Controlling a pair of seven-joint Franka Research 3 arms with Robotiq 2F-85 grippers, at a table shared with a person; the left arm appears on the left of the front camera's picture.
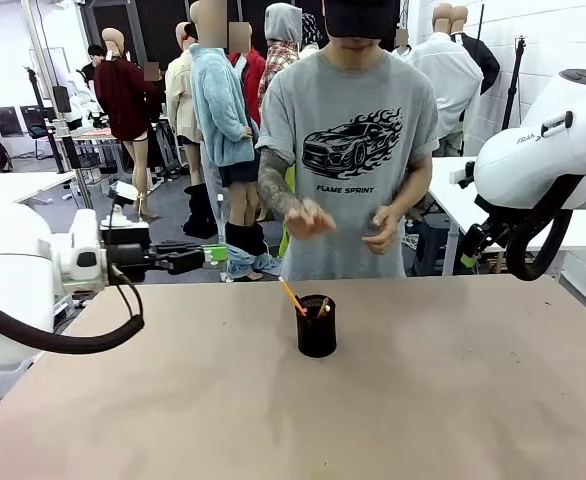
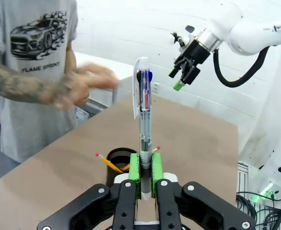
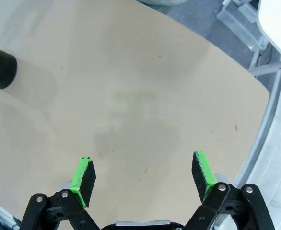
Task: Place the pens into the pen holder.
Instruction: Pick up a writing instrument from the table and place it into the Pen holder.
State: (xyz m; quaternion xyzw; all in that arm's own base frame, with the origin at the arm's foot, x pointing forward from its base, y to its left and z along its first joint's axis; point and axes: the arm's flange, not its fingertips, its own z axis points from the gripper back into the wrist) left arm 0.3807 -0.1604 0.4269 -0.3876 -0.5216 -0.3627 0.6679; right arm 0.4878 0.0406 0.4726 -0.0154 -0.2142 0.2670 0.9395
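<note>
Left gripper (image 2: pixel 146 179) is clamping the white-silver pen (image 2: pixel 143 103) upright between its fingertips, out at the table's left edge well apart from the pen holder (image 1: pixel 316 326), nearer it than the right gripper (image 3: pixel 145 178), whose jaws are standing apart.

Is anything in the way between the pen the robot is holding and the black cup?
Nothing visible blocks it. The left gripper holds the white-silver pen, and only bare table lies between it and the pen holder. The person's hands hover behind the cup.
</note>
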